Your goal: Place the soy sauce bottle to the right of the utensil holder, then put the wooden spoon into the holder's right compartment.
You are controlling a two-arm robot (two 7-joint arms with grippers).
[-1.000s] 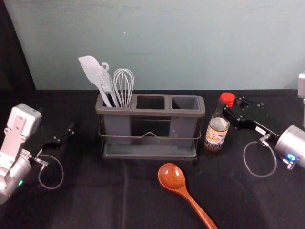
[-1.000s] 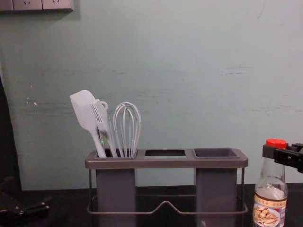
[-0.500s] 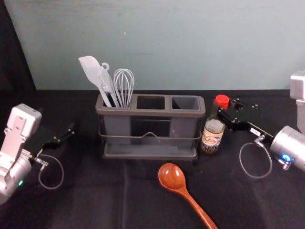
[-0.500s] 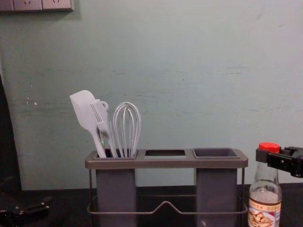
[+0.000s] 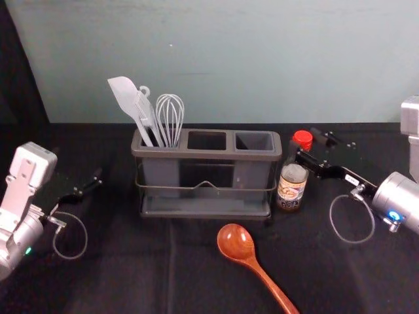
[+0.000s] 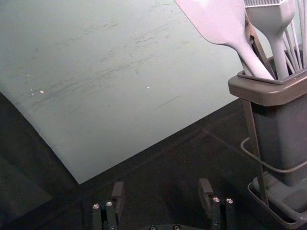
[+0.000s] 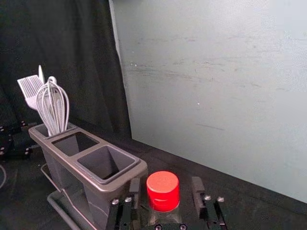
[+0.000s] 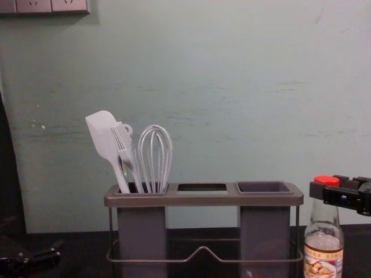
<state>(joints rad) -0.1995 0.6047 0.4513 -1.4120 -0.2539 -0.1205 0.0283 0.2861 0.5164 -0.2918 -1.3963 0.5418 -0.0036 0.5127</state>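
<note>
The soy sauce bottle (image 5: 291, 190) is seen upright, just off the right end of the utensil holder (image 5: 206, 155), by which the space on its left is bounded. Its red cap is flanked by the right gripper (image 5: 306, 144), reached in from the table's right side; the jaws are parted, with a gap seen on each side of the cap in the right wrist view. The bottle's base is cut off in the chest view. Nearer the robot, the wooden spoon (image 5: 236, 243) is laid bowl toward the holder, its handle end cut off. A spatula (image 5: 124, 95), a brush (image 5: 145, 111) and a whisk (image 5: 170, 118) are held in the left compartment. Toward the table's left side, the left gripper (image 5: 98, 176) is parked, jaws apart.
</note>
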